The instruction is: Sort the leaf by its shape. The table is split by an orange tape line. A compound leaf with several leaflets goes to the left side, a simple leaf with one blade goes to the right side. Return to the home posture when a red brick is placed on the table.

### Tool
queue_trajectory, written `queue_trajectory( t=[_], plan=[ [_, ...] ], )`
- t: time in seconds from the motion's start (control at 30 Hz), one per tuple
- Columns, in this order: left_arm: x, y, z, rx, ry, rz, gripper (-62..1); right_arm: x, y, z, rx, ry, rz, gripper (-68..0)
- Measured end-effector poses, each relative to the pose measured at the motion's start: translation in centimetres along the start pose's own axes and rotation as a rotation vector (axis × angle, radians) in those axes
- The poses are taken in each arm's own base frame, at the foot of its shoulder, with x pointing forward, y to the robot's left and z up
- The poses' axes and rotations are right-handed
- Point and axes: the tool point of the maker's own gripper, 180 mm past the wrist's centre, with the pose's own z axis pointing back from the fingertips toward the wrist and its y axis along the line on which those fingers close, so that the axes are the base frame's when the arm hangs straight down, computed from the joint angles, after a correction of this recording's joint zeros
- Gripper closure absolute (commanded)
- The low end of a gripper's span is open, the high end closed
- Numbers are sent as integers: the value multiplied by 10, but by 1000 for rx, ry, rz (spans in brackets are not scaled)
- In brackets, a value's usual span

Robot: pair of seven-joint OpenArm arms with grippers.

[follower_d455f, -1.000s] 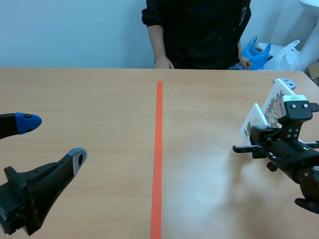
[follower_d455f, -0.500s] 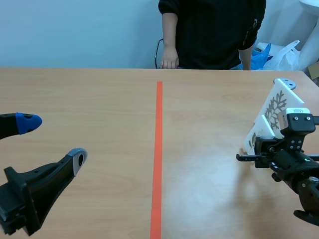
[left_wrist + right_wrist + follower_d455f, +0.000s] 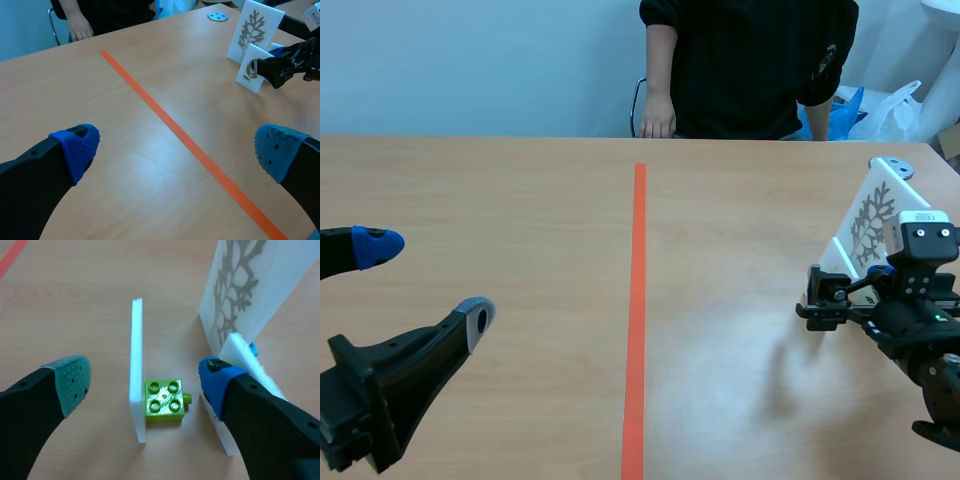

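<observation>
White foam-board, seen edge-on, is the item under inspection: the small card point(image 3: 136, 365) stands upright against a green brick point(image 3: 164, 400) and lies between the spread fingers of the right gripper point(image 3: 145, 380), touching neither pad. The fingers stand wide and hold nothing. The large card point(image 3: 250, 285), printed with a many-branched leaf, stands just ahead at the gripper's one o'clock. Over the last second this arm has shifted slightly toward the three o'clock edge of the table point(image 3: 520, 200) and settled lower, so the small card is now bracketed rather than clear of the fingers. The left gripper point(image 3: 175, 150) has not moved and hangs wide open and empty at the eight o'clock corner. The person point(image 3: 750, 60) at twelve o'clock has stepped sideways, one hand at the table edge. Finding: the small card appears to carry a single-blade leaf, though the print is small, and it sits well to the three o'clock side of the tape line point(image 3: 638, 300), which is the correct side for such a leaf. Whether the arm is about to close on it cannot be determined. No red brick is visible, so in my judgement nothing calls for the home posture.
</observation>
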Motion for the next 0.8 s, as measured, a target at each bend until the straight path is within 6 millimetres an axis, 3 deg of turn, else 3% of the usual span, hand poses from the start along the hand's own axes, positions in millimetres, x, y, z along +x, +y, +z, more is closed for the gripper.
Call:
queue_trajectory(
  t=[0.23,0.37,0.53,0.8],
  plan=[
    [0,0,0,0,0,0,-623,74,1,4,23,-167,58,-481],
    [0,0,0,0,0,0,-623,108,7,18,56,-231,13,-571],
    [0,0,0,0,0,0,-623,135,24,43,153,-283,-29,-655],
    [0,0,0,0,0,0,-623,141,62,87,360,-228,62,-655]
  ],
)
